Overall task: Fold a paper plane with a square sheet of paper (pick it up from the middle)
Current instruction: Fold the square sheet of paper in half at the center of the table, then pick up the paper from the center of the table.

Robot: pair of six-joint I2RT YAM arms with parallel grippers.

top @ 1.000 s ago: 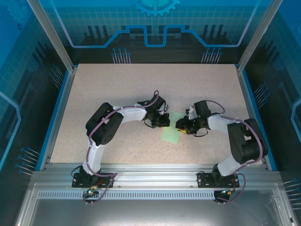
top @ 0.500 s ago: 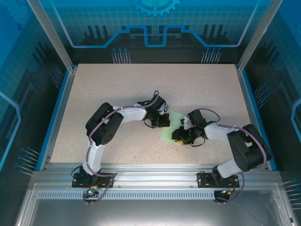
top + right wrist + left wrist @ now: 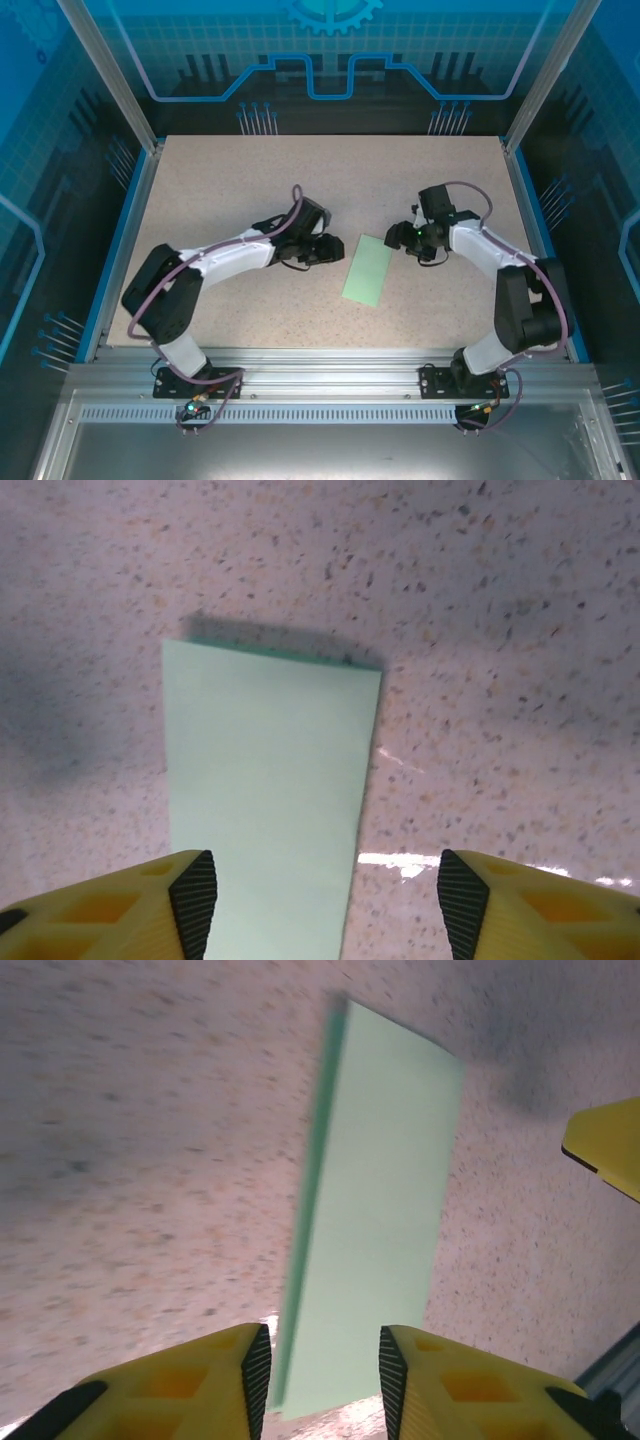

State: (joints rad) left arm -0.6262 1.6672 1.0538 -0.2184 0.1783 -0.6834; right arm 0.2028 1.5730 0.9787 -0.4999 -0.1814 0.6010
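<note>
The square sheet of paper lies flat on the table, folded into a long narrow pale-green rectangle. It runs away from the camera in the left wrist view and in the right wrist view. My left gripper sits just left of its far end, open, the paper lying below and beyond the fingertip gap, untouched. My right gripper hovers to the upper right, open wide with nothing held. One of its yellow fingers shows past the paper. The paper plane is out of view.
The speckled beige table has blue raised edges at left and right. An aluminium rail carrying both arm bases runs along the near edge. Glass walls enclose the back and sides.
Both grippers have let go of the paper, opened and drawn back, the left one leftward, the right one up and right. The paper now lies free as a flat rectangle.
</note>
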